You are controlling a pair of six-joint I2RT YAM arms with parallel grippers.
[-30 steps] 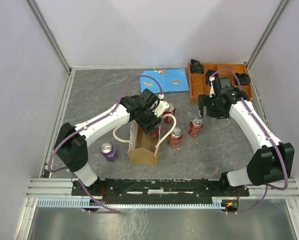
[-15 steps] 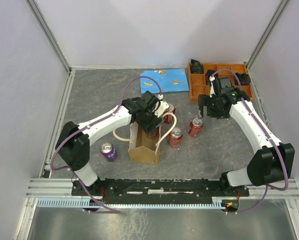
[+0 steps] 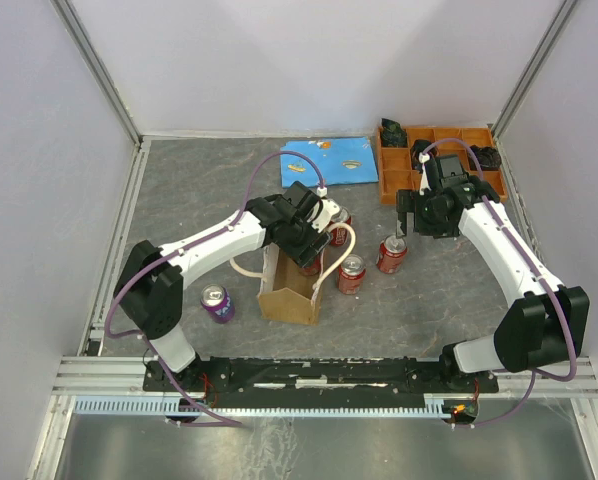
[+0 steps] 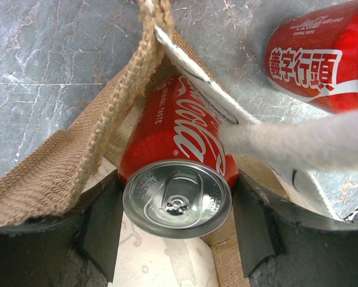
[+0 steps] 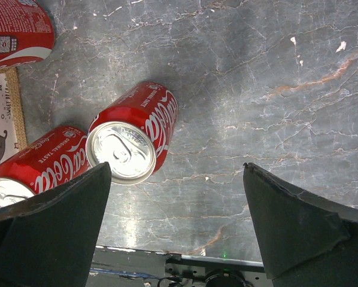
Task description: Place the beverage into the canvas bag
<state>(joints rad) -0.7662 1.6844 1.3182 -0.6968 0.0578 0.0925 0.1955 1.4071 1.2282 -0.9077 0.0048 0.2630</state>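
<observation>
Near left, a purple can (image 3: 217,303) stands apart from the canvas bag (image 3: 287,297); insertion step in hand: the left gripper (image 4: 177,222) clasps the beverage (image 4: 179,140), a red cola can, partly inside the far end of the bag's mouth. Next move, as I judge: lower until seated, let go, lift straight out; a cream handle loop (image 4: 299,140) crosses the can's right side and may snag. Right of the bag stand a loose red can (image 3: 351,273) and a second red can (image 3: 391,255); the right gripper (image 5: 176,230) hangs over them, fingers spread, empty; blue cloth (image 3: 329,160) and orange tray (image 3: 387,190) lie far.
</observation>
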